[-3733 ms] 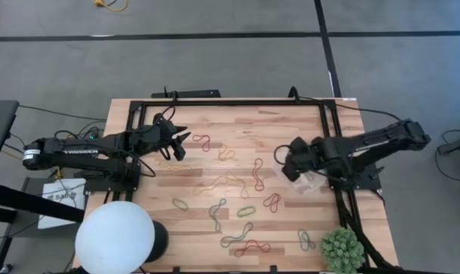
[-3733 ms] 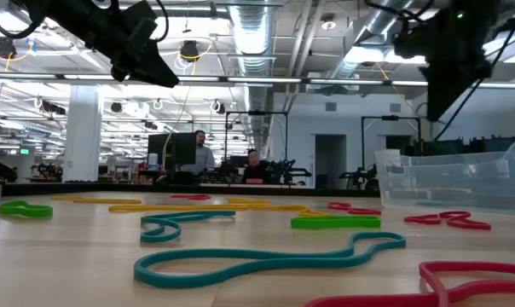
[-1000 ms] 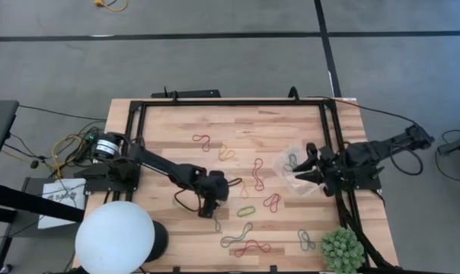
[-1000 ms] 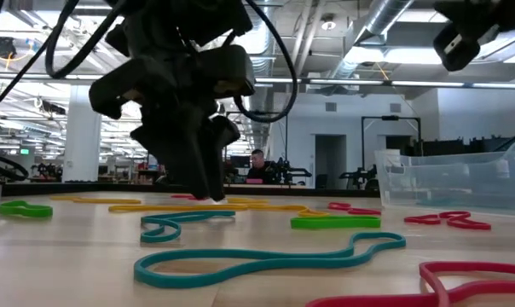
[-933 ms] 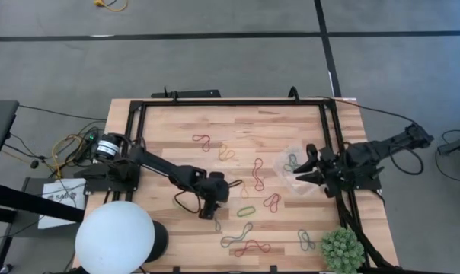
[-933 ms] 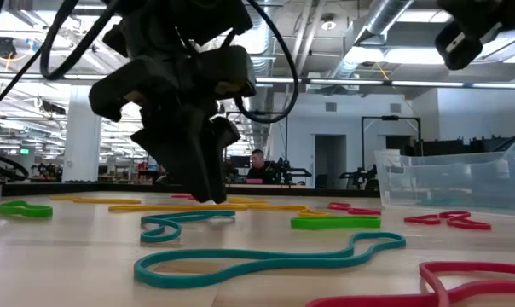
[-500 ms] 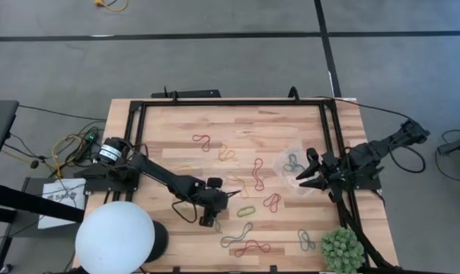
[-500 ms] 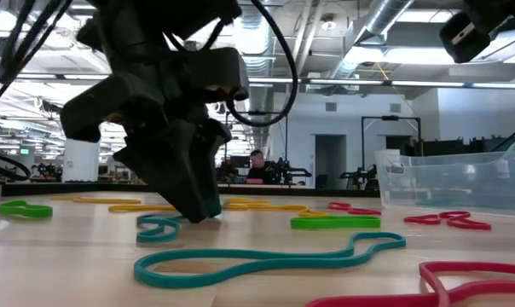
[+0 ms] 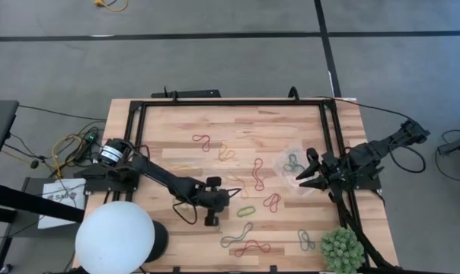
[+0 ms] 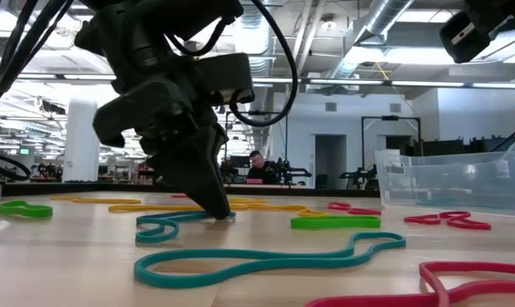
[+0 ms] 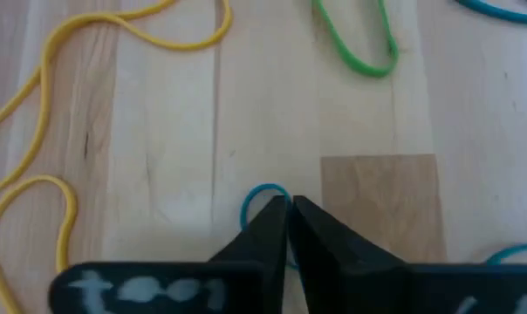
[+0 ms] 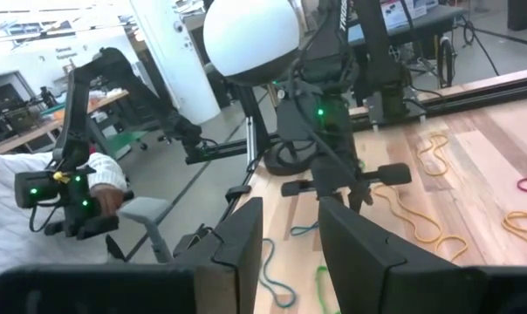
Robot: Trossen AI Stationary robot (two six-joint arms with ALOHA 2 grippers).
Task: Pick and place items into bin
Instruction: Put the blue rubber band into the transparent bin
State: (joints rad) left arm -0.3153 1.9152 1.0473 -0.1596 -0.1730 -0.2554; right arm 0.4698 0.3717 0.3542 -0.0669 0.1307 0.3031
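Down at the wooden table (image 9: 291, 122) near its front middle: left gripper (image 11: 288, 208), fingertips pressed together and pinched on the loop of a teal rubber band (image 10: 168, 223), tips touching the wood. Open wood just beyond the tips, then a green band (image 11: 355, 39) and a long yellow band (image 11: 45, 96) farther off. Held off the table's right edge, beside the black frame rail (image 9: 333, 144): right gripper (image 9: 304, 173), fingers parted with nothing between them, pointing back toward the clear bin (image 9: 295, 169). Bin near the right edge, well apart from the left gripper; inside it, a green-grey loop, hard to count through the glossy walls. In the low view only the bin's near wall (image 10: 462, 181) shown, cut by the picture's right side. Scattered loops across the middle and front of the table: red (image 9: 202, 141), yellow-orange (image 9: 227, 152), green (image 9: 247, 211), grey. White globe (image 9: 114, 237) at the front left corner, spiky green plant (image 9: 342, 250) at the front right, both narrowing the room along the front edge. Part of the teal band hidden under the left gripper's fingers in the wrist view.
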